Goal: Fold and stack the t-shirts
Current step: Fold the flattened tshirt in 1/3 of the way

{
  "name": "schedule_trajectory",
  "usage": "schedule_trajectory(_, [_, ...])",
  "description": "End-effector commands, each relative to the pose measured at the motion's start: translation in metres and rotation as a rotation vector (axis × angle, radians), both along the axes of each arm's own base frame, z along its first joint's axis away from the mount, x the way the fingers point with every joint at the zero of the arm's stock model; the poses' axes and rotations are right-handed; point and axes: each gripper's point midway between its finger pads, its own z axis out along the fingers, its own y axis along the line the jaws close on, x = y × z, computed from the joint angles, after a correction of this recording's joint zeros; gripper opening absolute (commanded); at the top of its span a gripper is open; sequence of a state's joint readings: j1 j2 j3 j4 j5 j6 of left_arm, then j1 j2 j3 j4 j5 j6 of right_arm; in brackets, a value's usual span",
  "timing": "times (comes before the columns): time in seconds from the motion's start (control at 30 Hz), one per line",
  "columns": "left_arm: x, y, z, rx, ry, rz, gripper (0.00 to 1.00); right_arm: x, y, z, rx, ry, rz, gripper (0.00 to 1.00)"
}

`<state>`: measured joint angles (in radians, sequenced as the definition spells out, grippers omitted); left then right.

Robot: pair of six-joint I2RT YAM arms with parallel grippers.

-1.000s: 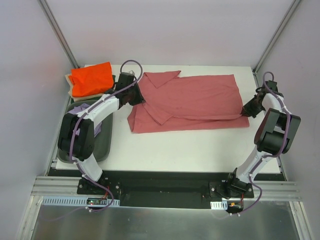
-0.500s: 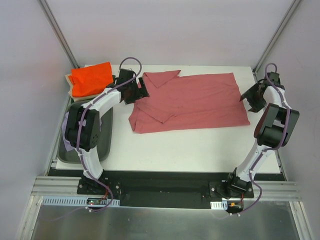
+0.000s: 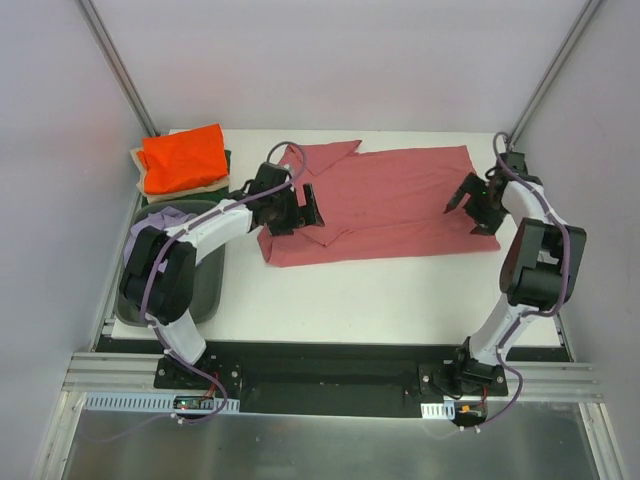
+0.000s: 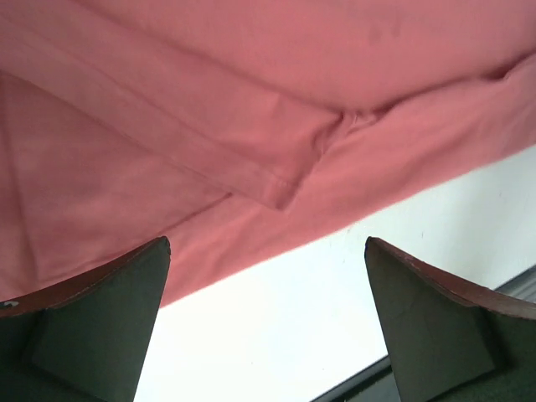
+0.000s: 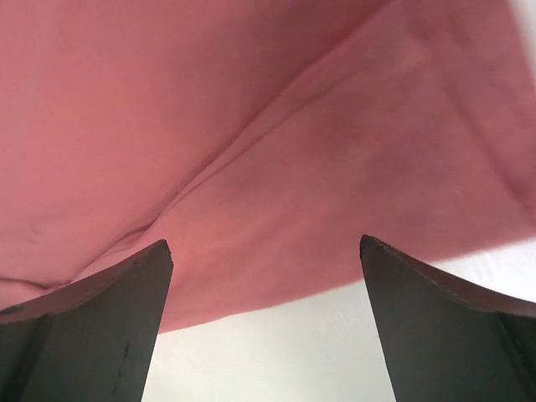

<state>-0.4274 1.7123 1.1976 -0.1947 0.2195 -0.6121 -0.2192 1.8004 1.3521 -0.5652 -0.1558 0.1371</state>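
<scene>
A dusty rose-red t-shirt [image 3: 390, 205] lies spread flat across the white table [image 3: 380, 300], its sleeve folded in over the body [image 4: 276, 163]. My left gripper [image 3: 302, 209] hovers over the shirt's left part, open and empty. In the left wrist view the left gripper [image 4: 266, 241] frames the shirt's near hem and bare table. My right gripper [image 3: 468, 206] hangs over the shirt's right end, open, with nothing between its fingers. The right wrist view shows the right gripper [image 5: 265, 240] above the shirt [image 5: 276, 142] and its edge. A folded orange t-shirt [image 3: 183, 157] tops a stack at the back left.
Beige cloth [image 3: 141, 182] and dark green cloth [image 3: 228, 158] peek out under the orange shirt. A grey bin [image 3: 205, 290] at the table's left edge holds a lavender t-shirt [image 3: 160, 219]. Metal frame posts [image 3: 120, 70] rise at the back corners.
Both grippers opened and let go of the rose-red shirt. The left one swung right and nearer over the shirt; the right one lifted and moved left over its right end.
</scene>
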Motion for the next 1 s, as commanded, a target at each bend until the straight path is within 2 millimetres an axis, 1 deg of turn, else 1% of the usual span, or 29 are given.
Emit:
schedule_trajectory(0.0, [-0.013,-0.005,-0.017,-0.040,0.049,0.032,0.99,0.017,0.038,-0.025,0.070,0.036,0.107,0.96])
schedule_trajectory(0.07, [-0.017,0.000,-0.033,-0.019,0.086,0.039,0.99,0.018,0.047,-0.035,0.095,0.062,0.102,0.96])
schedule_trajectory(0.1, [-0.022,0.002,-0.041,-0.011,0.106,0.040,0.99,0.015,0.046,-0.040,0.089,0.079,0.088,0.96])
schedule_trajectory(0.13, [-0.026,0.004,-0.047,-0.006,0.124,0.037,0.99,0.009,0.047,-0.045,0.092,0.110,0.076,0.96])
schedule_trajectory(0.2, [-0.038,0.016,-0.060,0.032,0.146,0.064,0.99,-0.005,0.046,-0.050,0.091,0.149,0.052,0.96])
schedule_trajectory(0.27, [-0.052,0.026,-0.071,0.048,0.180,0.074,0.99,-0.022,0.049,-0.056,0.102,0.163,0.050,0.96])
schedule_trajectory(0.33, [-0.073,0.037,-0.082,0.068,0.216,0.078,0.99,-0.041,0.050,-0.060,0.094,0.182,0.052,0.96])
schedule_trajectory(0.37, [-0.078,0.039,-0.079,0.066,0.213,0.080,0.99,-0.054,0.050,-0.062,0.088,0.201,0.049,0.96])
schedule_trajectory(0.4, [-0.091,0.046,-0.084,0.076,0.230,0.094,0.99,-0.065,0.050,-0.063,0.081,0.212,0.046,0.96])
schedule_trajectory(0.43, [-0.101,0.052,-0.087,0.081,0.239,0.107,0.99,-0.082,0.052,-0.069,0.079,0.233,0.042,0.96])
schedule_trajectory(0.5, [-0.118,0.065,-0.087,0.099,0.228,0.133,0.99,-0.105,0.055,-0.072,0.082,0.243,0.030,0.96])
schedule_trajectory(0.6, [-0.139,0.082,-0.082,0.118,0.199,0.166,0.99,-0.137,0.058,-0.073,0.079,0.249,0.006,0.96])
schedule_trajectory(0.63, [-0.143,0.083,-0.078,0.106,0.187,0.169,0.99,-0.149,0.059,-0.073,0.077,0.243,0.003,0.96])
schedule_trajectory(0.7, [-0.155,0.083,-0.073,0.079,0.171,0.157,0.99,-0.165,0.060,-0.072,0.067,0.217,-0.004,0.96])
schedule_trajectory(0.73, [-0.160,0.081,-0.069,0.070,0.159,0.145,0.99,-0.171,0.061,-0.067,0.065,0.192,-0.005,0.96])
schedule_trajectory(0.77, [-0.163,0.080,-0.065,0.059,0.147,0.139,0.99,-0.177,0.061,-0.068,0.062,0.193,-0.008,0.96])
schedule_trajectory(0.83, [-0.171,0.074,-0.055,0.041,0.122,0.122,0.99,-0.181,0.064,-0.061,0.067,0.153,-0.001,0.96])
schedule_trajectory(0.97, [-0.174,0.053,-0.018,0.006,0.008,0.049,0.99,-0.180,0.064,-0.038,0.052,0.090,0.032,0.96])
